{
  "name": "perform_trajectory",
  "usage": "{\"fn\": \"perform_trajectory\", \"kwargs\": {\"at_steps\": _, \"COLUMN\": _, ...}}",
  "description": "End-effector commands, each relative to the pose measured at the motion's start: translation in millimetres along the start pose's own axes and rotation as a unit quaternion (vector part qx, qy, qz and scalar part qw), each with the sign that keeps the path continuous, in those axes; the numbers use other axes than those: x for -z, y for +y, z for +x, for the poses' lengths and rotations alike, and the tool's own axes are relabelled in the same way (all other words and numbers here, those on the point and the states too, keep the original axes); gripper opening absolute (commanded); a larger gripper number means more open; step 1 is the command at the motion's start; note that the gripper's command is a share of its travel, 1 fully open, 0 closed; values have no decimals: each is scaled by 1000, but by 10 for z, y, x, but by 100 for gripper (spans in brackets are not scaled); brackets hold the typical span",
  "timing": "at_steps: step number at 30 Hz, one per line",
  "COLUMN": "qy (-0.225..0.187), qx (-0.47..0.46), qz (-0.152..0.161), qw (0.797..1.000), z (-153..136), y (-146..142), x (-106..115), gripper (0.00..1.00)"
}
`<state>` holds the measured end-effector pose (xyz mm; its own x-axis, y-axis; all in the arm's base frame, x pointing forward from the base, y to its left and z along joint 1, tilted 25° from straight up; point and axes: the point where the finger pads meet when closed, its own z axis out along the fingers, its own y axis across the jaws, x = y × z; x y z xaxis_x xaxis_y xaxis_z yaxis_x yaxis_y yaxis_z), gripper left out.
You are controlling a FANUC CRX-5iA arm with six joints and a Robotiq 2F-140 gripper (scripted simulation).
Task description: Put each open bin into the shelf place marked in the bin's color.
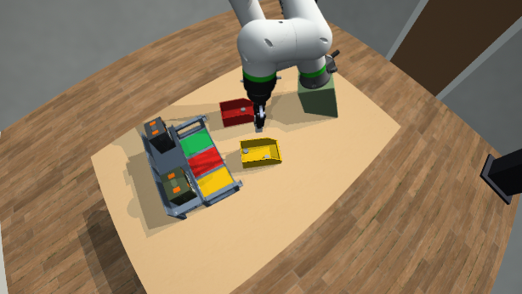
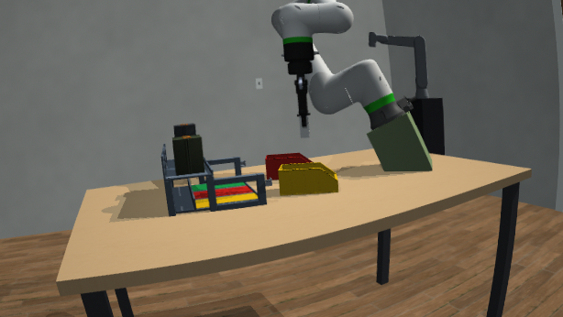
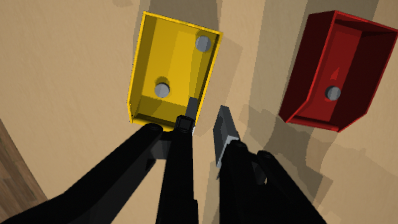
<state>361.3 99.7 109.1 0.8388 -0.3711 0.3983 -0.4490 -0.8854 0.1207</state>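
Observation:
The yellow bin (image 1: pixel 256 151) (image 2: pixel 304 180) (image 3: pixel 172 50) stands level on the table with two grey round parts in it. The red bin (image 1: pixel 231 115) (image 2: pixel 274 169) (image 3: pixel 346 60) stands level beside it, with one grey part visible. The shelf (image 1: pixel 168 158) has a yellow mark (image 1: pixel 215 181) (image 2: pixel 225 200) at its near end, a red mark (image 1: pixel 206 162) in the middle and a green mark (image 1: pixel 197 143); no bin stands on them. My gripper (image 1: pixel 259 128) (image 2: pixel 304 130) (image 3: pixel 205 114) is open a little, empty, high above the table near both bins. Its fingers hide a front corner of the yellow bin in the wrist view.
Two dark boxes (image 1: pixel 160 134) (image 1: pixel 179 186) with orange patches stand on the shelf's raised rear board. Grey rails and posts frame the shelf's ends. The green pedestal (image 1: pixel 319 102) (image 2: pixel 403 147) of the arm stands beyond the bins, away from the shelf.

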Motion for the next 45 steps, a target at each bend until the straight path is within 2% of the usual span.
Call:
{"fn": "perform_trajectory", "kwargs": {"at_steps": 1, "qy": 0, "qx": 0, "qz": 0, "qw": 1000, "z": 0, "y": -2, "x": -3, "gripper": 15}}
{"fn": "perform_trajectory", "kwargs": {"at_steps": 16, "qy": 0, "qx": 0, "qz": 1, "qw": 1000, "z": -1, "y": -3, "x": -140, "gripper": 15}}
{"fn": "perform_trajectory", "kwargs": {"at_steps": 31, "qy": 0, "qx": 0, "qz": 1, "qw": 1000, "z": -3, "y": -7, "x": -446, "gripper": 15}}
{"fn": "perform_trajectory", "kwargs": {"at_steps": 45, "qy": 0, "qx": 0, "qz": 1, "qw": 1000, "z": -4, "y": -9, "x": -631, "gripper": 15}}
